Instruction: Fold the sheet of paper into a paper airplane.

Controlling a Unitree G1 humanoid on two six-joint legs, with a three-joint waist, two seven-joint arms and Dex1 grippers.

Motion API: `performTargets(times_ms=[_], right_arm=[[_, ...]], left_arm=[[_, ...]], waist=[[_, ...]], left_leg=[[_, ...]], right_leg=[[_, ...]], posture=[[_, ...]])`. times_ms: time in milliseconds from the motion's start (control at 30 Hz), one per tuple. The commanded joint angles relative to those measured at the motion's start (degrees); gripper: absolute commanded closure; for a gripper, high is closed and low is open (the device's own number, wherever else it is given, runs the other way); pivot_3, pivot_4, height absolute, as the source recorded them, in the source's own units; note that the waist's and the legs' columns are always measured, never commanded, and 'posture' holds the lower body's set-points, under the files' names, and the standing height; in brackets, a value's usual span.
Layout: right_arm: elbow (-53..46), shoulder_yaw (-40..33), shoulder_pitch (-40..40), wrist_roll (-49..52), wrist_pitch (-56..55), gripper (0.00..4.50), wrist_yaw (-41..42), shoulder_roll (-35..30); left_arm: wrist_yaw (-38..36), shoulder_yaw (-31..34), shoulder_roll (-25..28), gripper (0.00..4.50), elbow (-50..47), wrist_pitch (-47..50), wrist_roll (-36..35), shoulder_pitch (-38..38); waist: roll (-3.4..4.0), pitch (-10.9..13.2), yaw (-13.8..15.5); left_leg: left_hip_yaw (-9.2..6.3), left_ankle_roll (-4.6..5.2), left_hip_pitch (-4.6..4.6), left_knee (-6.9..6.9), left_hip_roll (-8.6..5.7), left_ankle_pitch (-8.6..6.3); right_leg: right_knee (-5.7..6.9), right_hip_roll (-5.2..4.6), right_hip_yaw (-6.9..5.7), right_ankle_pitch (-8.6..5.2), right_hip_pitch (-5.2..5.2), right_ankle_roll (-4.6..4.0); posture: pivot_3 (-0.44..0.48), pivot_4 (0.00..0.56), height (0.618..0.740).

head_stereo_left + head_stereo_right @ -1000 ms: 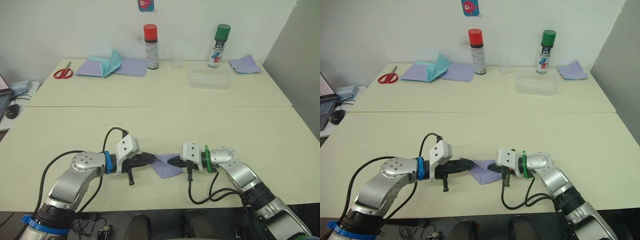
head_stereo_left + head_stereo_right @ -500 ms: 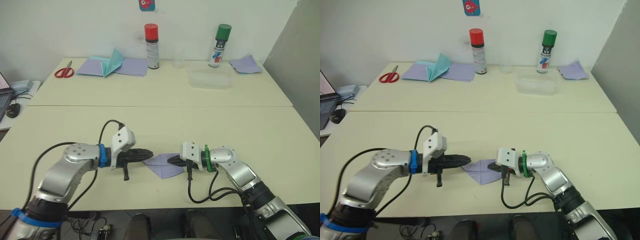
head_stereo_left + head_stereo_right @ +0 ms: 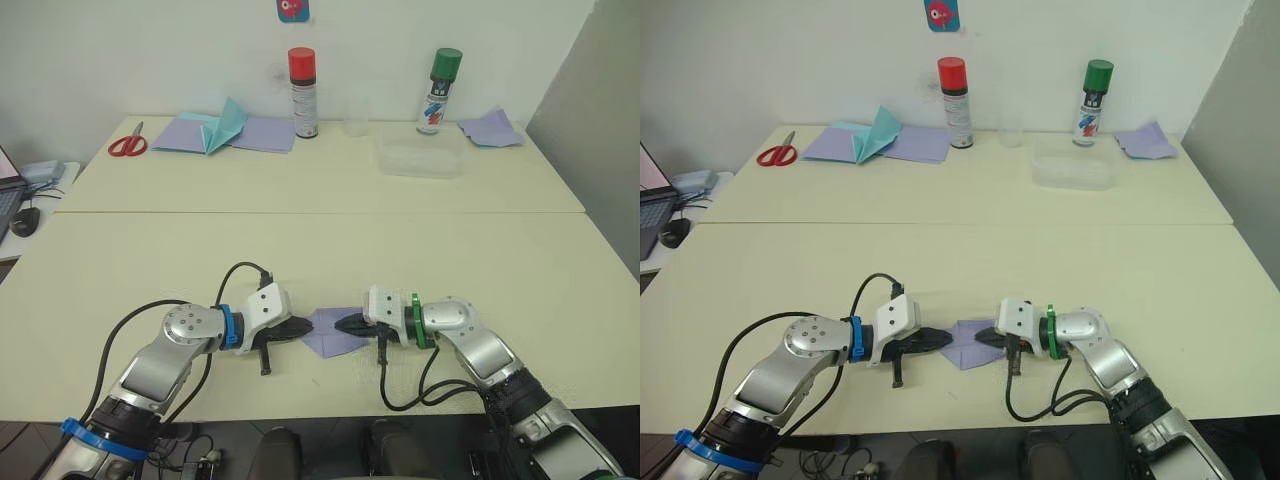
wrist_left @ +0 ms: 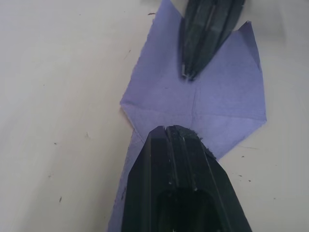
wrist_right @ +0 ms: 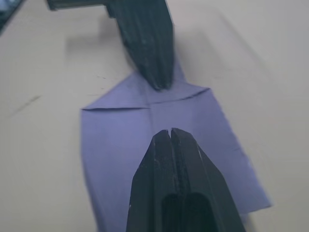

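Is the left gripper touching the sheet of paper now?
Touching. In the left wrist view, the shut left gripper lies on the paper with no gap at its tip.

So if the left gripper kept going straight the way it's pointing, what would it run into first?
The left gripper points across the sheet of paper toward the right gripper. Its shut tip already rests on the paper, so sliding on, it would probably meet the right gripper's tip first; depth is hard to judge.

Both arms have silver-grey metal housings with visible screws. The left gripper [image 3: 300,327] mounts behind a blue collar, the right gripper [image 3: 342,324] behind a green collar. White wrist modules carry looped black cables.
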Motion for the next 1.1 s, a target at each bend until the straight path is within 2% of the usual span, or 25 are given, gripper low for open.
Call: performTargets(times_ms=[33, 167, 367, 400, 633, 800, 933, 1100], right_arm=[[-2.5, -4.0, -1.0, 3.1, -4.8, 3.93, 1.9, -1.5], [-3.4, -7.7, -0.9, 6.9, -9.1, 2.46, 5.1, -3.7], [2.6, -6.0, 0.9, 2.1, -28.5, 0.25, 12.5, -10.9], [4.2, -5.6, 0.7, 1.0, -30.8, 0.04, 12.4, -11.1], [12.3, -3.2, -2.1, -4.4, -38.5, 0.04, 8.9, -7.9], [15.1, -2.4, -3.9, -5.3, -39.5, 0.04, 7.2, -5.5], [13.4, -3.8, -3.1, -0.1, -32.9, 0.04, 7.9, -4.7], [1.7, -5.6, 1.1, 11.4, -17.0, 0.04, 12.7, -7.5]], left_arm=[[-0.6, -2.4, 0.3, 4.5, 3.0, 0.7, 3.0, 1.0], [-0.1, -1.9, -0.5, 4.5, 3.7, 0.9, 2.7, 0.2], [-0.9, -2.3, -0.3, 4.5, 3.3, 1.3, 2.4, 0.5], [-0.9, -2.3, -0.4, 4.5, 3.3, 1.4, 2.4, 0.5], [-0.7, -2.0, -0.3, 4.5, 3.0, 1.8, 2.3, 0.5], [-0.3, -1.8, -0.2, 4.5, 2.6, 2.0, 2.4, 0.7], [-0.4, -1.6, 0.0, 4.5, 2.1, 2.1, 2.3, 1.0], [-0.2, -1.2, 0.1, 4.5, 2.0, 1.9, 2.5, 1.2]], waist=[[0.02, 0.0, 0.0], [0.02, 0.0, 0.0], [0.03, 0.0, 0.1], [0.03, 0.0, 0.1], [0.03, 0.0, 0.1], [0.04, 0.0, 0.0], [0.04, 0.0, 0.0], [0.07, 0.0, 0.1]], left_leg=[[0.0, 0.0, 0.0, 0.0, 0.0, 0.0], [0.01, 0.0, 0.0, 0.0, -0.03, 0.0], [0.02, 0.0, 0.01, 0.0, -0.07, 0.0], [0.04, 0.0, 0.01, 0.0, -0.07, 0.0], [0.01, 0.01, 0.09, 0.02, -0.03, 0.01], [0.01, 0.01, 0.15, 0.04, 0.0, 0.01], [0.0, 0.01, 0.18, 0.04, 0.01, 0.01], [-0.02, 0.01, 0.11, 0.03, 0.02, 0.01]], right_leg=[[0.0, 0.0, 0.0, 0.0, -0.01, 0.0], [0.0, 0.0, -0.03, 0.01, 0.01, 0.02], [-0.02, 0.0, -0.04, 0.01, 0.03, 0.02], [-0.02, 0.0, -0.04, 0.01, 0.02, 0.02], [0.02, 0.0, 0.05, 0.02, 0.08, 0.04], [0.03, 0.0, 0.06, 0.04, 0.15, 0.06], [0.04, 0.0, 0.07, 0.03, 0.2, 0.04], [0.06, -0.03, 0.06, 0.01, 0.19, -0.01]], posture=[[0.0, 0.15, 0.74], [0.0, 0.15, 0.74], [0.0, 0.15, 0.74], [0.0, 0.15, 0.74], [0.0, 0.15, 0.74], [0.0, 0.15, 0.74], [0.0, 0.15, 0.74], [0.0, 0.15, 0.74]])
